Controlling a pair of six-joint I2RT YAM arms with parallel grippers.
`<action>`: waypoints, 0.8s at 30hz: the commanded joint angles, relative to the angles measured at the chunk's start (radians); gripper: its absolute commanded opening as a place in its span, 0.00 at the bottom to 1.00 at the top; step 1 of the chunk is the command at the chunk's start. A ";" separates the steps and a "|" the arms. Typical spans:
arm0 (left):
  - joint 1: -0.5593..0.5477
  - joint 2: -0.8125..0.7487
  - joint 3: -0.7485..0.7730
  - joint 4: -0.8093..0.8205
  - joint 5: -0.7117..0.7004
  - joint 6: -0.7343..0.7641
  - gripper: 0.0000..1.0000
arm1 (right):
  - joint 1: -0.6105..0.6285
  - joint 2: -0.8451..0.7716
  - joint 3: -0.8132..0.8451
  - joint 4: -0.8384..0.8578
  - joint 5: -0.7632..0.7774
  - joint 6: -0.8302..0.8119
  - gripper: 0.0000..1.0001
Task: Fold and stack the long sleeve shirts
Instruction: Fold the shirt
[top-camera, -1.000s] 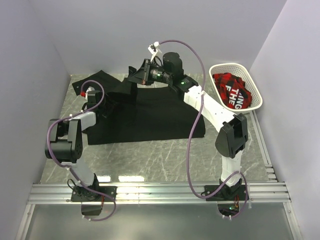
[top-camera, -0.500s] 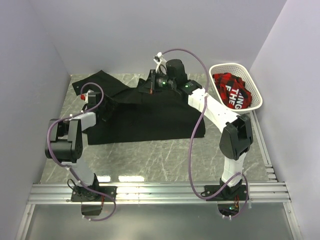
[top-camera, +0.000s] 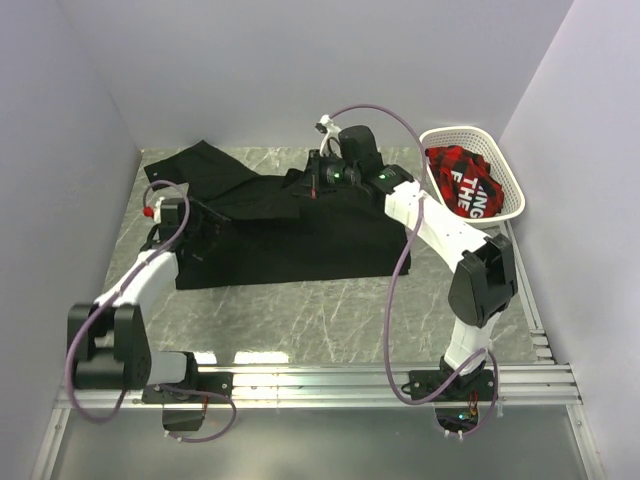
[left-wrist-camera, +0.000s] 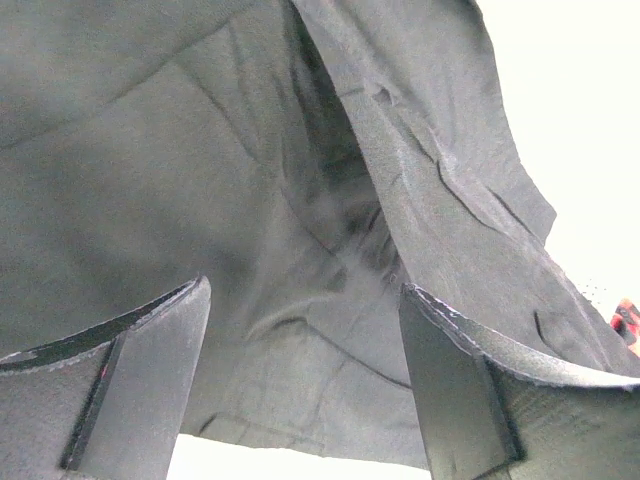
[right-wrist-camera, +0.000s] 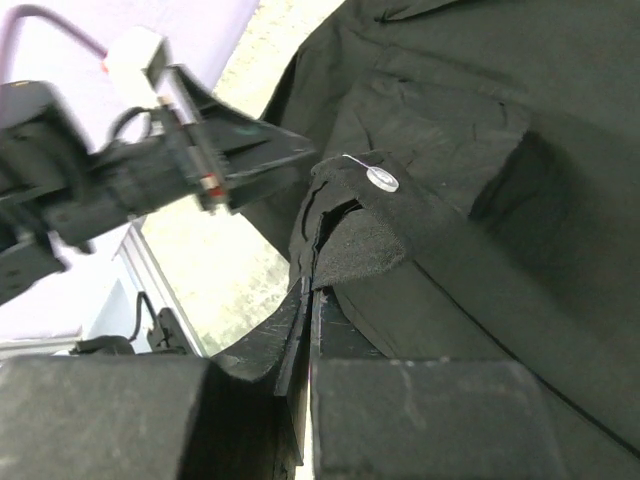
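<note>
One black long sleeve shirt (top-camera: 300, 235) lies spread across the marble table, one sleeve (top-camera: 205, 160) trailing toward the back left. My right gripper (top-camera: 314, 186) hovers over the shirt's far edge. In the right wrist view it (right-wrist-camera: 312, 285) is shut on a fold of the black fabric that carries a small white button (right-wrist-camera: 381, 179). My left gripper (top-camera: 198, 216) sits low at the shirt's left side. Its jaws (left-wrist-camera: 305, 340) stand open, with black cloth (left-wrist-camera: 250, 180) filling the view beyond them and nothing pinched between the fingers (left-wrist-camera: 150, 380).
A white basket (top-camera: 508, 175) stands at the back right, holding a red plaid garment (top-camera: 460, 180). Grey walls close in on the left, back and right. A metal rail (top-camera: 320, 380) runs along the near edge by the arm bases.
My right gripper has carried the pinched fabric rightward and nearer, over the shirt's far edge. My left gripper has opened wider, and the left arm's elbow has dropped toward the near edge.
</note>
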 joint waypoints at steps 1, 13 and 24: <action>0.003 -0.103 -0.029 -0.102 -0.106 0.024 0.82 | -0.010 -0.089 -0.021 -0.012 0.017 -0.044 0.00; 0.213 -0.023 -0.141 -0.185 -0.042 -0.004 0.77 | -0.021 -0.163 -0.129 -0.080 0.112 -0.108 0.00; 0.299 -0.009 -0.196 -0.176 0.028 -0.033 0.76 | -0.073 -0.220 -0.307 -0.123 0.290 -0.141 0.00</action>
